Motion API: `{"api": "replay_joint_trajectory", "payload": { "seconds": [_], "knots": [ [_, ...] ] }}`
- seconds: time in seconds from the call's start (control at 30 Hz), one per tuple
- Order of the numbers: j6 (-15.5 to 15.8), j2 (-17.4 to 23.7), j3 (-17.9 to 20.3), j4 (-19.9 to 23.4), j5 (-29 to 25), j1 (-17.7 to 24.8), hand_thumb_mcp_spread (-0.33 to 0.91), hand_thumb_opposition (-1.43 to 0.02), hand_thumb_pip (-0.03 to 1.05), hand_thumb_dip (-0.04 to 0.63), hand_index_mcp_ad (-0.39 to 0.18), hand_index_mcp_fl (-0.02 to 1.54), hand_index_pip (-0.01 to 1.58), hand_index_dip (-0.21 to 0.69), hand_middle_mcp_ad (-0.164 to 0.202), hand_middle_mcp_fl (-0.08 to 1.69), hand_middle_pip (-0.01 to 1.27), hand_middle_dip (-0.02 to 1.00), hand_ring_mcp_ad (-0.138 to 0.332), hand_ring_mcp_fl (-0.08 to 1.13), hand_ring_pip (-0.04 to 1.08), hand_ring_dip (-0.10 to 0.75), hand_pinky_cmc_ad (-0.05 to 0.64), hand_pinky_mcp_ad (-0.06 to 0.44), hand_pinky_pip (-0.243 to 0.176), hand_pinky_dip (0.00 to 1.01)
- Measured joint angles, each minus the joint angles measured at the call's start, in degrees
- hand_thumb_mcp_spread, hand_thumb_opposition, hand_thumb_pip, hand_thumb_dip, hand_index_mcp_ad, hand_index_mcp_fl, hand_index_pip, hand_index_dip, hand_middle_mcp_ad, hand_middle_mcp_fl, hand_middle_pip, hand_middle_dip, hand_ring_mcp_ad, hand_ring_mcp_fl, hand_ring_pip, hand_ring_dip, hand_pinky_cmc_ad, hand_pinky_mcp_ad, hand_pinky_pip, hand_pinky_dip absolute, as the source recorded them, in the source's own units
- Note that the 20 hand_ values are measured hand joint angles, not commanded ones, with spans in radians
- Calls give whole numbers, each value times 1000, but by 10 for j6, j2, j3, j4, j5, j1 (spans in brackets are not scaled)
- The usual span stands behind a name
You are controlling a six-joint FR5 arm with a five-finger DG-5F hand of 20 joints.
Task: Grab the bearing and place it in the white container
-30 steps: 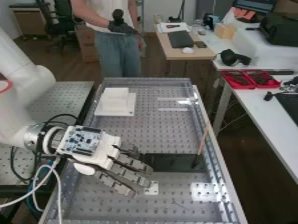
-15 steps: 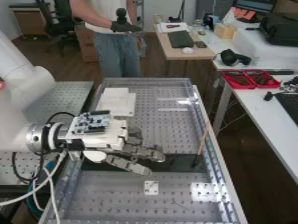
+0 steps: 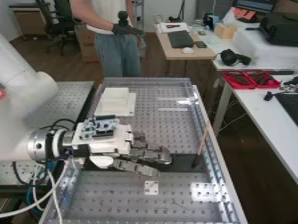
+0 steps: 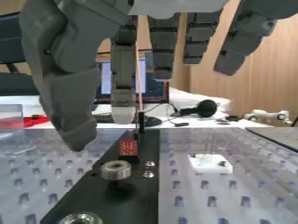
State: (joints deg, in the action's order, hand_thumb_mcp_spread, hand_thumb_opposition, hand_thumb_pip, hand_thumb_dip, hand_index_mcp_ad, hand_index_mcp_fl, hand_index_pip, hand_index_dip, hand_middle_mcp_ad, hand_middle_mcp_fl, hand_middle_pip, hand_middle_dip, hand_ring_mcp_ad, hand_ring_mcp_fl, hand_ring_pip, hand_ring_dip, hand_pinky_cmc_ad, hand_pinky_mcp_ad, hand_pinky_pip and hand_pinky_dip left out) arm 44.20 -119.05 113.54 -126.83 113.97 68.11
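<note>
In the high view the hand [image 3: 110,142] is over the left part of the bench, its extended fingers above the black plate [image 3: 185,163]. Seen from the wrist, the hand [image 4: 123,75] is open, with fingers and thumb hanging apart and nothing between them. Below them a silver ring-shaped bearing [image 4: 116,170] stands above the black plate [image 4: 141,195]. Another round metal part [image 4: 80,218] is closer to the wrist camera. A white square container [image 3: 115,104] sits at the bench's far left; its inside cannot be made out.
A thin brown stick [image 3: 202,142] rises from the plate's right end, near the bench's right rail. Beside the plate lies a small white piece [image 3: 151,187]; the wrist view shows a white block [image 4: 210,163] with thin uprights. A small red block [image 4: 128,147] is on the plate.
The hand has turned from pointing slantwise toward the bench's near end to pointing more across it, uncovering the small white piece. Over the last half second it shifted slightly right and toward the near end.
</note>
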Motion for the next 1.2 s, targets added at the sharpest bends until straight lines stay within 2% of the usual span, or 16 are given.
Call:
{"api": "replay_joint_trajectory", "payload": {
  "seconds": [0.2, 0.27, 0.87, 1.2],
  "knots": [
    [6, -9, -10, -5, 7, -3, 494, -785, 480, 204, -122, 216, 1360, 178, 91, 145, 126, 279, 131, 7, 99, 101, 332, 209, 0, 180],
    [1, -11, -10, -1, 5, -3, 494, -785, 480, 204, -119, 216, 1354, 169, 75, 145, 126, 279, 133, 10, 99, 101, 332, 209, 3, 182],
    [10, -23, -12, -6, 9, -7, 494, -803, 480, 204, -117, 255, 1358, 169, 75, 148, 129, 281, 134, 7, 99, 101, 330, 213, 0, 182],
    [19, -26, -22, -24, 16, -10, 494, -799, 480, 204, -117, 267, 1358, 164, 75, 148, 129, 281, 134, 7, 99, 101, 330, 211, 0, 182]
  ]
}}
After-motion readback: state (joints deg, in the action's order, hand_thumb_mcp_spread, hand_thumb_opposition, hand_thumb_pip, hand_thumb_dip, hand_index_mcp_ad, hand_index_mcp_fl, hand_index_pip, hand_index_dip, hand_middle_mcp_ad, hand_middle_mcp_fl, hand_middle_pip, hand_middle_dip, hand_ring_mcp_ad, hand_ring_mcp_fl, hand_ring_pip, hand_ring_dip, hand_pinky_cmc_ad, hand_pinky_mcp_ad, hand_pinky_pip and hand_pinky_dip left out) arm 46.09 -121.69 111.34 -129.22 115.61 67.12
